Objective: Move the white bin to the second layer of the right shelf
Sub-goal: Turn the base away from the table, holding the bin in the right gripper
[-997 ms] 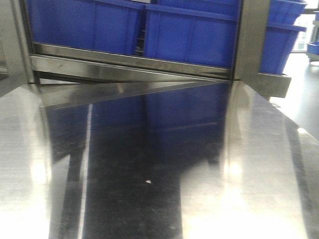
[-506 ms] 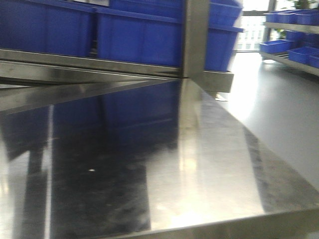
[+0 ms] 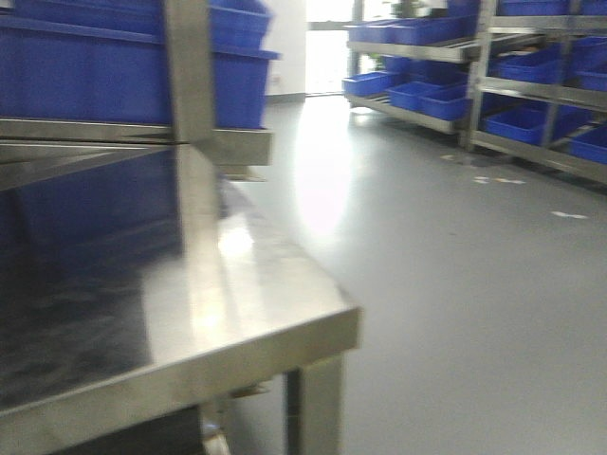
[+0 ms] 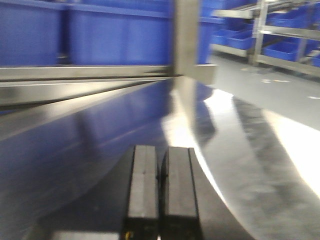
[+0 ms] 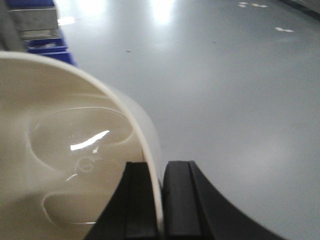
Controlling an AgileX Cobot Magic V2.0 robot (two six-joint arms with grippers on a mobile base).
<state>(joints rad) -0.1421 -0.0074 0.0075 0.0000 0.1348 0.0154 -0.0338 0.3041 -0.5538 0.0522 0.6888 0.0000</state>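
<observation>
The white bin (image 5: 60,150) shows only in the right wrist view, cream and glossy, filling the left half with its inside facing me. My right gripper (image 5: 160,167) is shut on its rim, one finger inside the wall and one outside, and holds it above the grey floor. My left gripper (image 4: 161,150) is shut and empty, low over the steel table (image 4: 225,130). A steel rack (image 3: 531,85) stands far right across the floor; its levels are too blurred to tell rollers.
The steel table's corner (image 3: 285,322) is at the lower left of the front view. Blue crates (image 3: 95,66) sit on a steel-framed shelf behind it. More blue crates (image 3: 417,90) fill the far rack. Open grey floor (image 3: 455,284) lies between them.
The front view has swung to the right. The table and blue crates slid to the left, and the open floor and far rack came into view.
</observation>
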